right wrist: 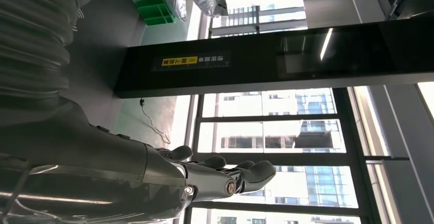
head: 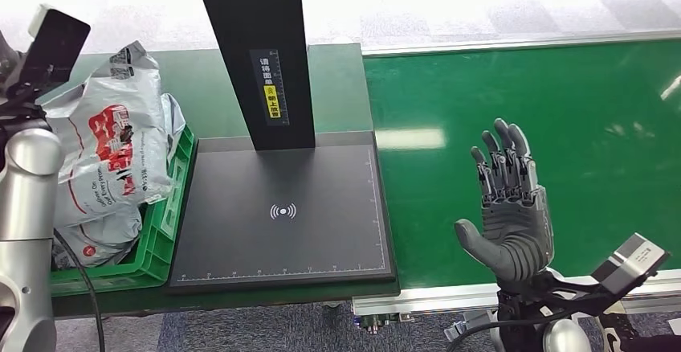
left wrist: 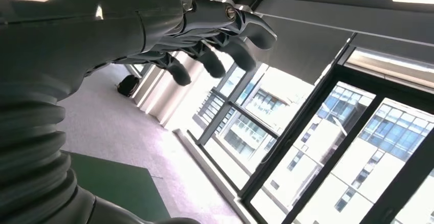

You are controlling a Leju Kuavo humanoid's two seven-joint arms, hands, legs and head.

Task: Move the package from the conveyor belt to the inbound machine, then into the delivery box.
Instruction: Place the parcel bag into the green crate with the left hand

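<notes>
The right robot hand (head: 510,207) stands upright over the green conveyor belt (head: 562,127), palm showing, fingers spread, empty; the left robot hand (left wrist: 204,35) spreads empty too

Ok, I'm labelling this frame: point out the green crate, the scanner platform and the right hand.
green crate (head: 165,215), head view, near wall.
scanner platform (head: 321,231), head view, bare black surface.
right hand (head: 514,227), head view, palm.
</notes>
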